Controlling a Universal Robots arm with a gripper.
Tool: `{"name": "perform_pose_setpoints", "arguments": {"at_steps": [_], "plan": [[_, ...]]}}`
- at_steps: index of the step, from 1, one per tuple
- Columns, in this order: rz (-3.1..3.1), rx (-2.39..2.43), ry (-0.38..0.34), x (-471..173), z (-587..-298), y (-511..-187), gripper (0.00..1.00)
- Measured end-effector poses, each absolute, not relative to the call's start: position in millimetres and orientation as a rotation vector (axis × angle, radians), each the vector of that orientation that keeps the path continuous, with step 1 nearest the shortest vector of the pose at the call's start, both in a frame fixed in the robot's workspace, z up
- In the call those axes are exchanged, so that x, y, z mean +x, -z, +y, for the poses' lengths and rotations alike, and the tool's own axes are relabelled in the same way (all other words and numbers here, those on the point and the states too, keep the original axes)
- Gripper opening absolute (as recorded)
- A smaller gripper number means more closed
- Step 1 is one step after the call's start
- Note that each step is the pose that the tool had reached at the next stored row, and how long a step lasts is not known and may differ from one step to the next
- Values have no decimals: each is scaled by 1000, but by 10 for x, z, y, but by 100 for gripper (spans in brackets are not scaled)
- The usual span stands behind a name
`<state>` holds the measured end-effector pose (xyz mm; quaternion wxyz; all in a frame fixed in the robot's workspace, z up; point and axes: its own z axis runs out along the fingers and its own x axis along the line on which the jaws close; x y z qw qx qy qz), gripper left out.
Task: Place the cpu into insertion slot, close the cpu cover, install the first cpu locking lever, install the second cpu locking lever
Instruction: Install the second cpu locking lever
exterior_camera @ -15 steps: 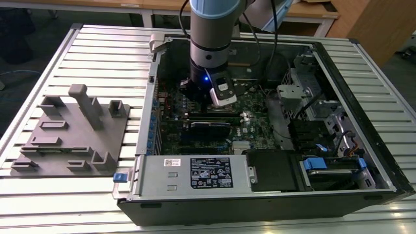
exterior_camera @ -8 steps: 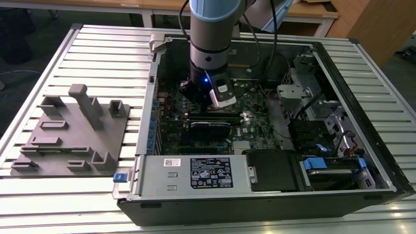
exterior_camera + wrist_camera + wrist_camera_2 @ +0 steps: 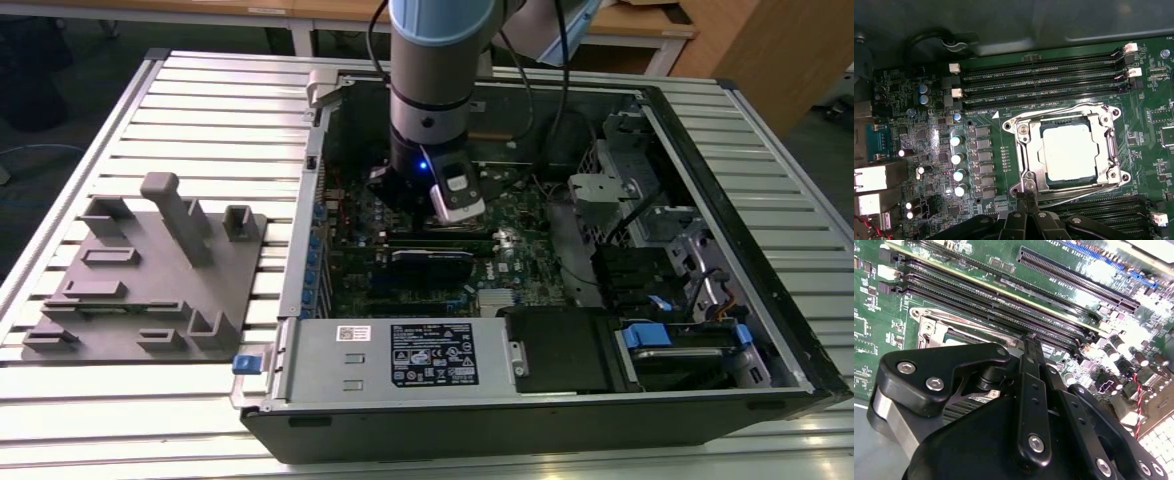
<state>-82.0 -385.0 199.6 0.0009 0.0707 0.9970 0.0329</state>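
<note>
Down on the green board, the cpu (image 3: pixel 1070 151) already sits in the insertion slot (image 3: pixel 1114 150) with the cpu cover (image 3: pixel 1026 150) lying flat over it. My gripper (image 3: pixel 1026 196), fingers pressed together, rests at the socket's edge; the levers look wholly or nearly latched.

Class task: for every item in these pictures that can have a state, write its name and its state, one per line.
cpu: seated in the insertion slot.
cpu cover: closed flat over the cpu.
tool: shut, tip at the cover's edge.
computer case: side open, board exposed.
</note>
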Motion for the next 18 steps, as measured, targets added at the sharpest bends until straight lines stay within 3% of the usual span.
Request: {"name": "perform_pose_setpoints", "arguments": {"at_steps": [18], "plan": [[3130, 222, -113, -820, -3893, -2019, 11]]}}
